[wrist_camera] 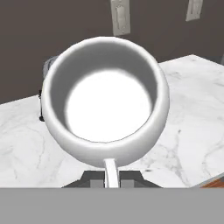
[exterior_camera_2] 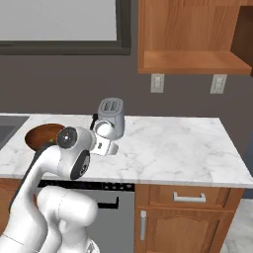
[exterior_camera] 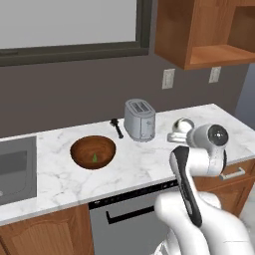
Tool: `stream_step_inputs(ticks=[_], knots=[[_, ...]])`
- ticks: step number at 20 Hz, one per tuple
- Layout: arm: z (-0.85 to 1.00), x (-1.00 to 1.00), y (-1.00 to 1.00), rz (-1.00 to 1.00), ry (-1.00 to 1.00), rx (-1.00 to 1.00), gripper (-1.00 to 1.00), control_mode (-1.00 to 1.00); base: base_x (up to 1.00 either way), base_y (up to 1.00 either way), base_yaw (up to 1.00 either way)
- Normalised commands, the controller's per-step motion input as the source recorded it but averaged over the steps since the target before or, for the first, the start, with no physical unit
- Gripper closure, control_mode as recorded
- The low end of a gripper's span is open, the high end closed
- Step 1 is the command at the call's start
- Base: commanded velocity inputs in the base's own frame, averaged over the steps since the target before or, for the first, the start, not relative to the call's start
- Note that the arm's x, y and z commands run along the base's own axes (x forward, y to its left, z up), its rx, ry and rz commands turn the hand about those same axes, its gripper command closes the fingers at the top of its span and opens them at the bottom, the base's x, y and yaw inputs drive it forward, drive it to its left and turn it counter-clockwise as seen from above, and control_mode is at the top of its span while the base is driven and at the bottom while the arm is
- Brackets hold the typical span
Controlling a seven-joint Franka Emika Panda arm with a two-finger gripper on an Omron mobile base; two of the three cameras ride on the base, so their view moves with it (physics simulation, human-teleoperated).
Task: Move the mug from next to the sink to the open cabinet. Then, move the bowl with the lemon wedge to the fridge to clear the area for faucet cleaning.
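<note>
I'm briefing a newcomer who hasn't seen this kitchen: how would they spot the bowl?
Start at the white marble countertop. Between the sink and the silver toaster sits the bowl. It alone is round, glossy reddish-brown wood, with a tiny green lemon wedge inside.

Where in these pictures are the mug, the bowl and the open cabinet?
mug (wrist_camera: pixel 105 105), hand view, on its white inner bottom.
bowl (exterior_camera: pixel 102 147), left base view, on its inner wall, right of the green wedge.
open cabinet (exterior_camera_2: pixel 190 62), right base view, on its bare shelf.
</note>
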Motion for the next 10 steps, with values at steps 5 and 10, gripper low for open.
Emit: stream_step_inputs(ticks=[5,10], knots=[[1.0,-0.91,-0.24,0.0,-0.04,-0.09,1.0,-1.0,0.0,0.0,0.0],[0.6,-0.54,-0.23,0.0,0.0,-0.05,1.0,1.0,-0.35,-0.27,0.0]])
